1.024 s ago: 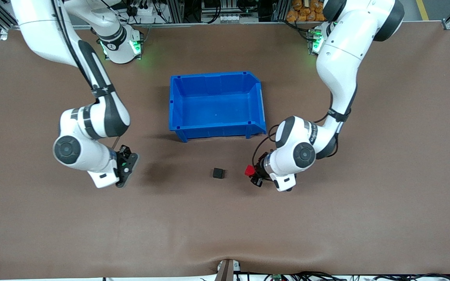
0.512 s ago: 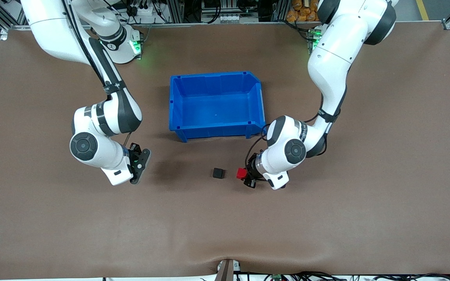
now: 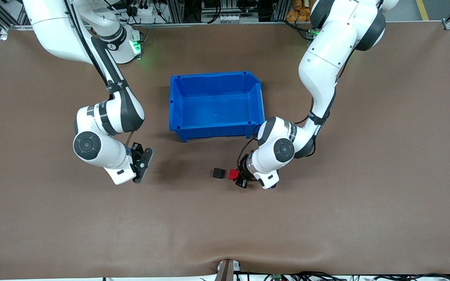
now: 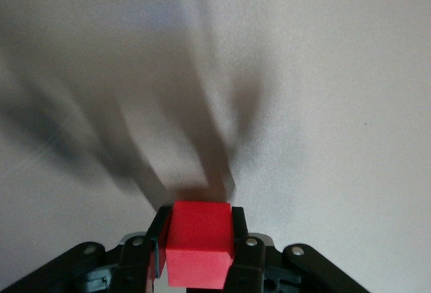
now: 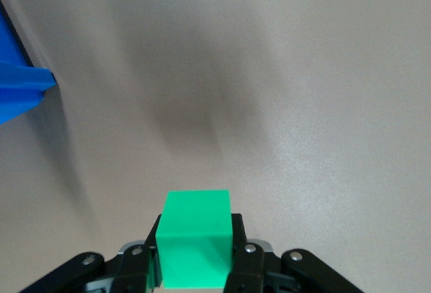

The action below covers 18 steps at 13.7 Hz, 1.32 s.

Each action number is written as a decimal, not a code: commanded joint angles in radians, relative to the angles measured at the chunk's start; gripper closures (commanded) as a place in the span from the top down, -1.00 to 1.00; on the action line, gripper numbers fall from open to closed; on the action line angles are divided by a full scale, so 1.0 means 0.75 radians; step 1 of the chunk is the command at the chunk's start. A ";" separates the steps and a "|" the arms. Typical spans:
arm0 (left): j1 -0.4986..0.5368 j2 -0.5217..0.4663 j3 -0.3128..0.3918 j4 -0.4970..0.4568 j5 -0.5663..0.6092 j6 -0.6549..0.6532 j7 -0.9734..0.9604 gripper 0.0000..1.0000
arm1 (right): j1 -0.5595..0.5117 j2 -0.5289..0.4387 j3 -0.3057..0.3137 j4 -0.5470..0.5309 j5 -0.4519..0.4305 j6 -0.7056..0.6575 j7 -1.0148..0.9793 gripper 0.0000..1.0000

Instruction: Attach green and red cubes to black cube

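At the left of the front view, the right tool (image 3: 142,166) is hovering over bare counter (image 3: 53,218), clenched on the green cube (image 5: 195,247) and waiting. At centre, the black cube (image 3: 218,173) is sitting on the counter, below the blue bin (image 3: 216,132) in the frame. Just to its right, the left tool (image 3: 237,178) is gripping the red cube (image 3: 232,174), which is nearly touching it. Mating them well probably calls for a slow, level, face-square push that avoids shoving the black cube. Being cubes, none has a long axis; the black one's faces are lying slightly skewed to the frame.
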 commanded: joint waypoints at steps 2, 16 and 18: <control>-0.024 0.048 0.011 0.064 -0.027 0.003 -0.018 -0.94 | 0.011 0.020 -0.010 0.045 -0.009 -0.011 -0.005 -1.00; -0.084 0.060 0.015 0.050 -0.023 0.056 -0.269 -0.70 | 0.062 0.071 -0.010 0.083 0.003 0.042 -0.035 -1.00; -0.084 0.060 0.015 0.046 -0.027 0.056 -0.278 -0.64 | 0.107 0.104 -0.010 0.118 0.010 0.074 -0.031 -1.00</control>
